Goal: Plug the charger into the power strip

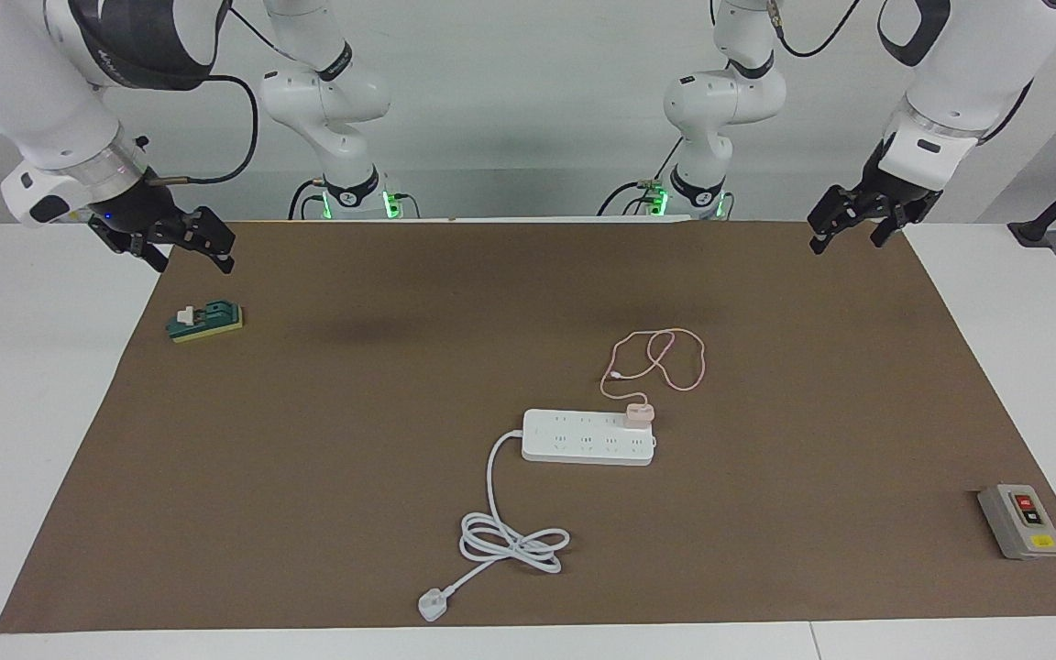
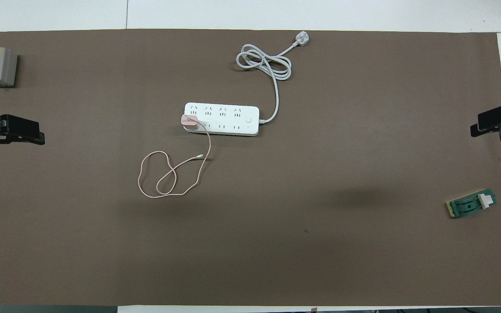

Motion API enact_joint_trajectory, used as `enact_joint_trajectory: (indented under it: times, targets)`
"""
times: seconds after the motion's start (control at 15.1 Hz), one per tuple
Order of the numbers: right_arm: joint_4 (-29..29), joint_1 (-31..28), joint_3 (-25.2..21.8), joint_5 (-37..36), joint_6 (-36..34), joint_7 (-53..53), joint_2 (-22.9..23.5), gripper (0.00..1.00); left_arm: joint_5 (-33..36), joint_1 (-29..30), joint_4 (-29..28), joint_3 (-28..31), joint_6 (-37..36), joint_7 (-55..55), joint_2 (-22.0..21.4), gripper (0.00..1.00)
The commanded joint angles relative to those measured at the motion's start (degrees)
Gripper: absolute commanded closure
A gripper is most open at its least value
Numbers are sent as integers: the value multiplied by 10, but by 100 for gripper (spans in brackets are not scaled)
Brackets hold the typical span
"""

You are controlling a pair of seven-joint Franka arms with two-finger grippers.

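Observation:
The white power strip (image 1: 583, 438) lies flat near the middle of the brown mat. The pale pink charger (image 1: 639, 414) stands on the strip's end socket toward the left arm's end, in the row nearer the robots; in the overhead view the charger (image 2: 188, 122) covers that corner of the power strip (image 2: 228, 119). Its thin pink cable (image 1: 665, 359) lies looped on the mat, nearer the robots. My left gripper (image 1: 846, 244) hangs open and empty over the mat's edge at the left arm's end. My right gripper (image 1: 194, 266) waits open and empty over the opposite edge.
The strip's thick white cord (image 1: 510, 541) coils toward a white three-pin plug (image 1: 433, 605) near the mat's edge farthest from the robots. A grey switch box (image 1: 1021, 521) sits at the left arm's end. A small green block (image 1: 205, 322) lies at the right arm's end.

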Motion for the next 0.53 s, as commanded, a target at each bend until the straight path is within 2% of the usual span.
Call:
enact_joint_trajectory:
  times: [0.0,0.46]
  targets:
    - [3,-6,4,-10,-11,-8,-3,0,15,6,-1,-5,-14,4,-8,0]
    - [3,-6,4,-10,-11,-8,-3,0,9,7,0,-6,-12,43,-9,0]
